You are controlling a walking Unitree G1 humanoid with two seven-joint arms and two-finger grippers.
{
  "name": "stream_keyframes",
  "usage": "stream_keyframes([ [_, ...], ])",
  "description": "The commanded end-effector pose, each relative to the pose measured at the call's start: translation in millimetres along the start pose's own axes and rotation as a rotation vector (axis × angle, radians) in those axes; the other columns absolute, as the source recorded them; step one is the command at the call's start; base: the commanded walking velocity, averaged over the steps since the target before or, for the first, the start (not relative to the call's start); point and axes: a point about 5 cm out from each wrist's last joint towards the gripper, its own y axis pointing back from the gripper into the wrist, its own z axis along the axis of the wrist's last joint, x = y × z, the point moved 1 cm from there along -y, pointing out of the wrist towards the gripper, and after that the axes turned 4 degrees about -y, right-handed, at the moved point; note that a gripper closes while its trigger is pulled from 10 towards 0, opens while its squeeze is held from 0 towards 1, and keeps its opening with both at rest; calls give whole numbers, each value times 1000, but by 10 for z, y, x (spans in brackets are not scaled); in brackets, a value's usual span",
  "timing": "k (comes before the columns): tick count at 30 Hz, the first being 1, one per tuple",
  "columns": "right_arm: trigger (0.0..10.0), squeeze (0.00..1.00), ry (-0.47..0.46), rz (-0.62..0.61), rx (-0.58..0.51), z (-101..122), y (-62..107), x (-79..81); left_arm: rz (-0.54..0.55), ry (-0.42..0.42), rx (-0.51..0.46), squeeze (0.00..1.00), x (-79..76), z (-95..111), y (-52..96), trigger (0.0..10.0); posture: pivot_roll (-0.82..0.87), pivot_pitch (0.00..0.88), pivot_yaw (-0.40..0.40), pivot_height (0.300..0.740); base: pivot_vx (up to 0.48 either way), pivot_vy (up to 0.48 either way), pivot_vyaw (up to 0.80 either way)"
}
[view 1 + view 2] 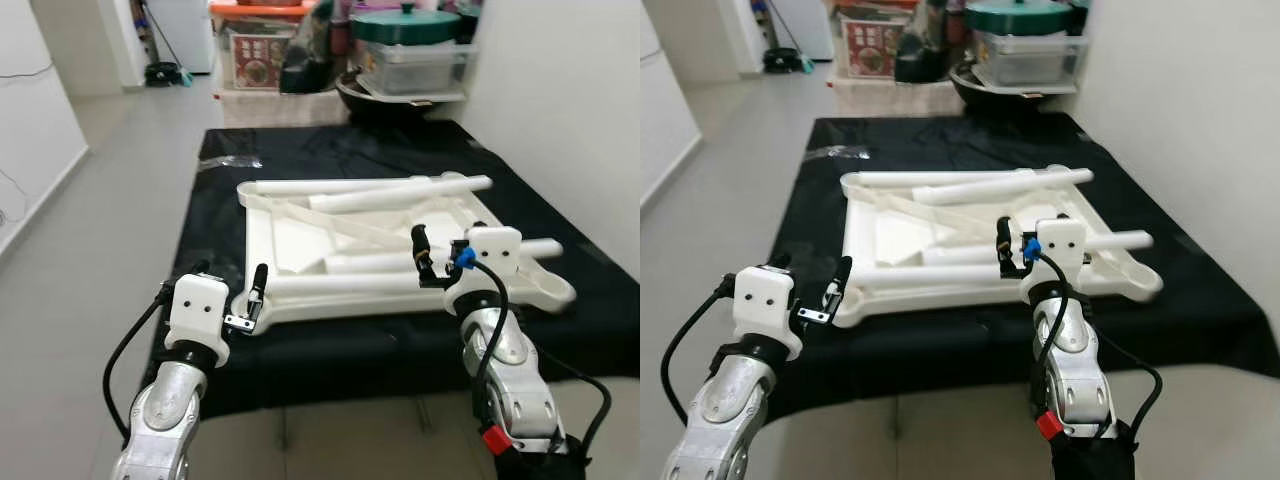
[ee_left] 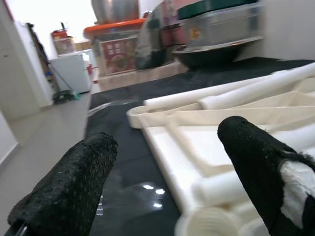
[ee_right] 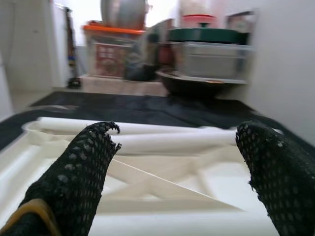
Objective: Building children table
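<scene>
A white child's table top lies upside down on a black cloth. Several white tube legs lie loose across its underside, one of them along the near rim. My left gripper hovers at the near left corner, open; in the left wrist view its fingers frame that corner with nothing between them. My right gripper hangs open over the near right part of the top. In the right wrist view the right gripper looks across the ribs and tubes.
At the cloth's far end stand a dark wok, a clear bin with a green lid and an orange-lidded box. A white wall runs along the right. Tiled floor lies open to the left.
</scene>
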Motion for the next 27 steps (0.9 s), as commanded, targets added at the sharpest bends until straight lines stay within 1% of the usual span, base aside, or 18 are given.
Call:
stream_keyframes([
  [1, 10000, 0, -3, 11, -2, 5, -18, 17, 6, -10, -4, 0, 10, 1, -8, 10000, -2, 0, -64, 740, 274, 0, 0],
  [5, 10000, 0, -2, 15, -3, 5, -27, 20, 6, -25, -1, 0, 5, 0, -20, 10000, -2, 0, -64, 740, 0, 0, 0],
  [10, 10000, 0, -1, 21, -7, 8, -39, 24, 25, -28, -27, 0, 10, 35, -32, 10000, -1, 0, -65, 740, 0, 0, 0],
  [19, 10000, 0, 1, 47, -19, 24, -71, 52, -6, -45, -29, 0, -32, 34, -28, 10000, 8, 0, -65, 740, 0, 0, 0],
  [22, 10000, 0, 1, 51, -19, 21, -75, 62, -9, -43, -33, 0, -39, 36, -32, 10000, 9, 0, -64, 740, 0, -315, 0],
  [27, 10000, 0, 1, 53, -19, 13, -75, 74, -16, -45, -31, 0, -49, 27, -34, 10000, 10, 0, -63, 740, 0, -463, 0],
])
